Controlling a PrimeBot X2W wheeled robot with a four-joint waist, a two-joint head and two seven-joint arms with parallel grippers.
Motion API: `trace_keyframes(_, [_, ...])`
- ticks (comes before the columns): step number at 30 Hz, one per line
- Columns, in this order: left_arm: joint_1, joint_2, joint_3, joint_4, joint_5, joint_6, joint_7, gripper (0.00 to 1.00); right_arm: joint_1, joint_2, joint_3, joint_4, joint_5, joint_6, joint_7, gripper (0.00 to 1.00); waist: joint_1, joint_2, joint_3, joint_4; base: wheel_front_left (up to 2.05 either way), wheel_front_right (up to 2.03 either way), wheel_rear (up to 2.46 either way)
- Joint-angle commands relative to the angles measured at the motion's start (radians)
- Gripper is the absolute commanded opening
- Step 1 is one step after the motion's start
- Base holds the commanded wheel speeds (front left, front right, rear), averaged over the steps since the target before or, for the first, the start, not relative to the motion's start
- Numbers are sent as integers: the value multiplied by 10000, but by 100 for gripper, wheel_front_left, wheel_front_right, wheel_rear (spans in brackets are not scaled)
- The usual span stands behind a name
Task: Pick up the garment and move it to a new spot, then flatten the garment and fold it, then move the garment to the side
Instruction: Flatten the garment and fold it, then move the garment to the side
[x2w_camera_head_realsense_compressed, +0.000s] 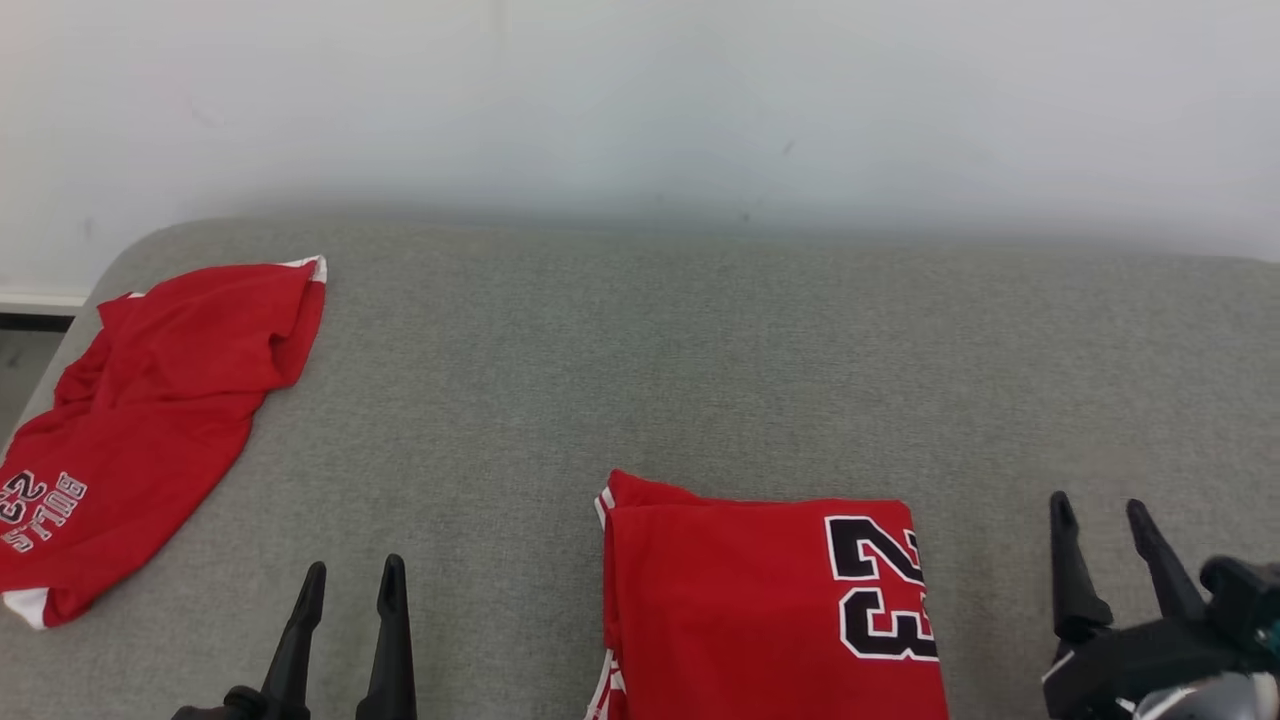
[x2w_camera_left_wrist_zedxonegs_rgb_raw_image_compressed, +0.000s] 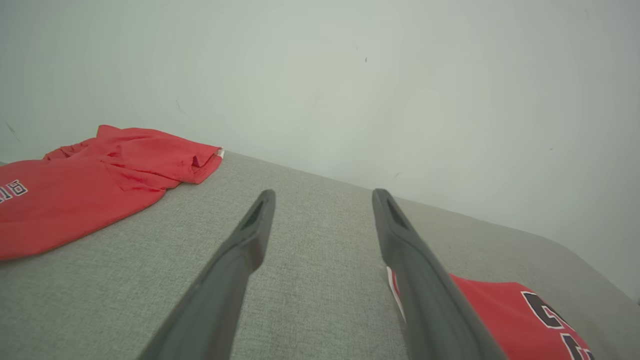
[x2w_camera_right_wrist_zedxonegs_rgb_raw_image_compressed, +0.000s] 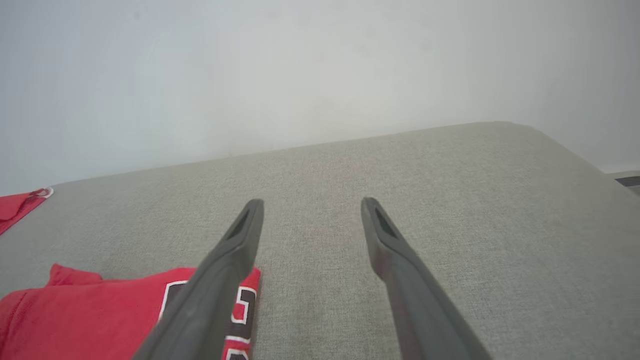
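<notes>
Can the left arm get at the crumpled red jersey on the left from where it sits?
Probably yes. The left tool is open and empty, and only bare grey surface lies between it and the crumpled jersey; the folded jersey sits off to its right.

We get even, bright, diffuse light in all three views. The wall (x2w_camera_head_realsense_compressed: 640, 100) washes out pale; a faint soft shadow band runs where it meets the grey fabric top (x2w_camera_head_realsense_compressed: 700, 350). Head view is sharp at centre, weave and jersey (x2w_camera_head_realsense_compressed: 770, 600) print crisp. Wrist views bow the top's far edge; near fingers (x2w_camera_left_wrist_zedxonegs_rgb_raw_image_compressed: 240, 260) go soft toward the bottom edge. Light source itself we can't place.
</notes>
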Motion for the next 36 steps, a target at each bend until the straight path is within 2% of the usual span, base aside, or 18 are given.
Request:
trace_keyframes(1, [84, -19, 82, 68, 63, -12, -30, 100, 204, -16, -84, 102, -38, -17, -556, 100, 0, -1, -96, -227, 0, 0, 0])
trace_keyframes(6, [173, -34, 309, 264, 246, -12, -30, 100, 384, -13, 353, 505, -607, -17, -1876, 100, 0, -1, -271, -607, 0, 0, 0])
trace_keyframes(13, [256, 161, 362, 720, 644, -12, -30, 100, 343, -16, 994, 997, -1257, -17, -2678, 100, 0, -1, -486, -980, 0, 0, 0])
trace_keyframes(20, [330, 375, 155, 892, 764, -12, -30, 100, 309, -16, 1246, 1308, -1303, -17, -2878, 100, 0, -1, -613, -1048, 0, 0, 0])
trace_keyframes(36, [494, 263, 322, 912, 784, -12, -30, 100, 157, -14, 1384, 1574, -1287, -18, -2698, 100, 0, -1, -706, -859, 0, 0, 0])
